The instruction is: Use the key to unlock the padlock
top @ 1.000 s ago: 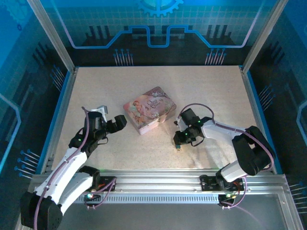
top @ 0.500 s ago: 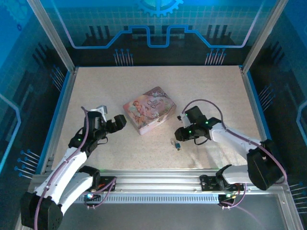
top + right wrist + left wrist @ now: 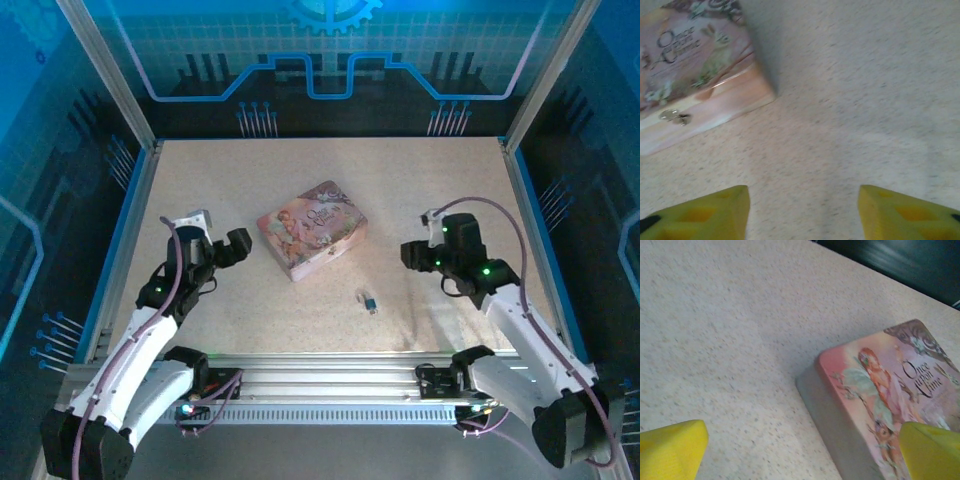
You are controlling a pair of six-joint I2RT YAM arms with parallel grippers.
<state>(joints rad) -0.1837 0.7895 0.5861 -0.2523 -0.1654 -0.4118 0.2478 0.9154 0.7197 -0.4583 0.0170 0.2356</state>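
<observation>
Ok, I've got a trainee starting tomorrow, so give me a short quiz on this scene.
1. True or false: the left gripper and the right gripper both stand open, holding nothing.
2. What words are printed on the lid of the pink tin?
3. The padlock lies: A) on the pink tin's lid; B) on the table, apart from the pink tin; C) between a gripper's fingers.
Key: 1 true; 2 "Once upon a time"; 3 B.
</observation>
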